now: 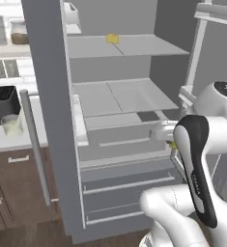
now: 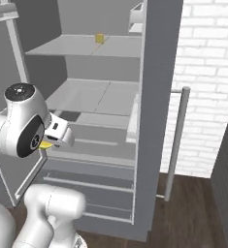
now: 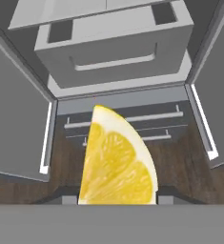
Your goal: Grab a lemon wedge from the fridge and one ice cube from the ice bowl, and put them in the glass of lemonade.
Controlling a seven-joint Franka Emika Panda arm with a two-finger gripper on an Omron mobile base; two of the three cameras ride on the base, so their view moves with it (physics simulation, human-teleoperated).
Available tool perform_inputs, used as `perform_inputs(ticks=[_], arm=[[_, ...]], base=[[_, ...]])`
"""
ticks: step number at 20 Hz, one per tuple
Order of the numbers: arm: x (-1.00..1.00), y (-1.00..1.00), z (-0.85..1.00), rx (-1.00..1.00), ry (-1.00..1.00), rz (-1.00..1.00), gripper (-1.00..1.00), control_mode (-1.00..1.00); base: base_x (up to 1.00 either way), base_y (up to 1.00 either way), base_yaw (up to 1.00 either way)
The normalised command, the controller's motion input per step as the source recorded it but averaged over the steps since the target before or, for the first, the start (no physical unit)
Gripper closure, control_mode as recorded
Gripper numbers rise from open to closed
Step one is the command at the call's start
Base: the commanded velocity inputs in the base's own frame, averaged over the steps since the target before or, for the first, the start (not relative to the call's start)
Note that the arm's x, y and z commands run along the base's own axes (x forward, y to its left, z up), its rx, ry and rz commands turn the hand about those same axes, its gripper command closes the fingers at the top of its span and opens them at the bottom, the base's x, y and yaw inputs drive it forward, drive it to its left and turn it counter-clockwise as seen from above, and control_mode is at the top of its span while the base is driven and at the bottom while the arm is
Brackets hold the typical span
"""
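The fridge (image 1: 47, 96) (image 2: 154, 97) stands with both doors swung open. My gripper (image 3: 118, 198) is shut on the lemon wedge (image 3: 116, 159), a bright yellow piece that stands upright between the dark fingertips (image 3: 167, 198). It hangs in front of the fridge's lower drawers. From the base, the lemon wedge (image 1: 173, 144) (image 2: 46, 144) peeks out as a small yellow spot beside my white hand. The glass of lemonade (image 1: 11, 125) sits on the counter at the left, in front of the toaster. The ice bowl is out of view.
A small yellow block (image 1: 112, 38) (image 2: 100, 38) lies on the upper fridge shelf. The black toaster (image 1: 3, 103) and a jar of brown powder (image 1: 19, 33) are at the left. Long door handles (image 1: 35, 144) (image 2: 176, 140) stick out on both sides. A white brick wall (image 2: 207, 72) is at the right.
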Motion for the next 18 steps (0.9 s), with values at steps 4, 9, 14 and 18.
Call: perform_inputs(ticks=[4,9,14,18], arm=[[0.00,0.00,0.00,0.00,0.00,0.00,1.00,1.00],[0.00,0.00,0.00,0.00,0.00,0.00,1.00,1.00],[0.00,0.00,0.00,0.00,0.00,0.00,1.00,1.00],[0.00,0.00,0.00,0.00,0.00,0.00,1.00,1.00]], base=[[-1.00,-0.01,0.17],[-0.41,0.11,0.88],[0.11,0.26,0.95],[0.14,0.41,0.75]])
